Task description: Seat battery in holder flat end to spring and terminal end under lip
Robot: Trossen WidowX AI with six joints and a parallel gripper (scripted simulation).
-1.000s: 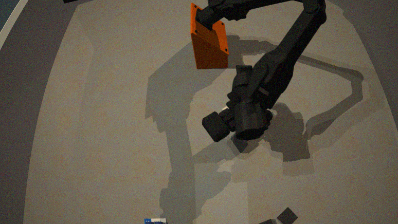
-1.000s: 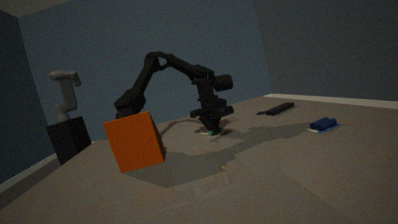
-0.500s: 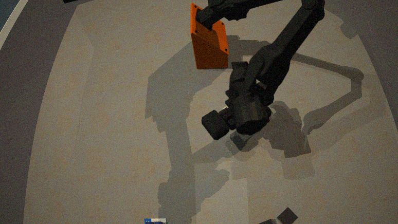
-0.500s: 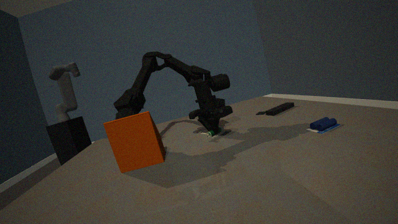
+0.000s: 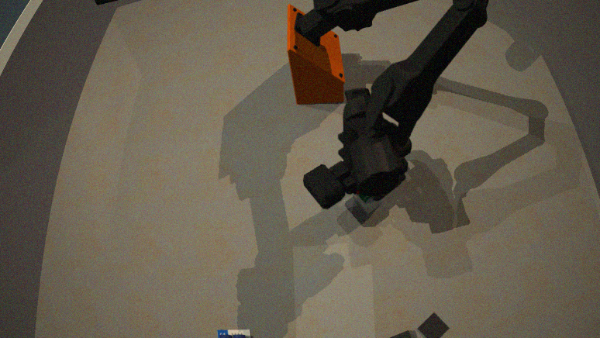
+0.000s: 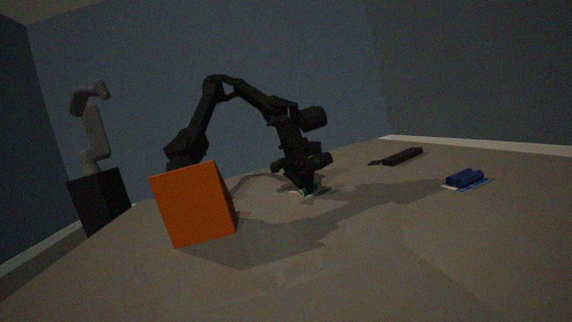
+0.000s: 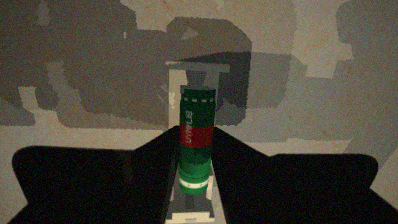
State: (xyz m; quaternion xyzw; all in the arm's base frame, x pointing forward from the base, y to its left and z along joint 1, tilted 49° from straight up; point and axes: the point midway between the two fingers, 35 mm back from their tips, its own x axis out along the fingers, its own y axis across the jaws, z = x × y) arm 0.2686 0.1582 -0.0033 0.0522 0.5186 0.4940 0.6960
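The green battery (image 7: 196, 112) with a red band lies lengthwise between my fingertips in the wrist view; a bit of green (image 6: 303, 192) shows below the hand in the exterior view. My gripper (image 7: 195, 132) is shut on it at mid-length. The grey and white holder (image 7: 223, 68) (image 5: 360, 211) is under and around the battery, lined up with it. The battery's dark end is close to the holder's far end; a gap shows between its white-ringed end and the near end wall (image 7: 190, 218). Whether it lies flat on the holder floor, and the spring and lip, I cannot tell.
An orange box (image 5: 318, 90) (image 6: 193, 205) stands near the arm's base. Blue cylinders (image 6: 464, 178) lie on a card at the right in the exterior view. A dark bar (image 6: 403, 156) lies behind them. A pale second arm (image 6: 95, 130) stands on a black pedestal at the left.
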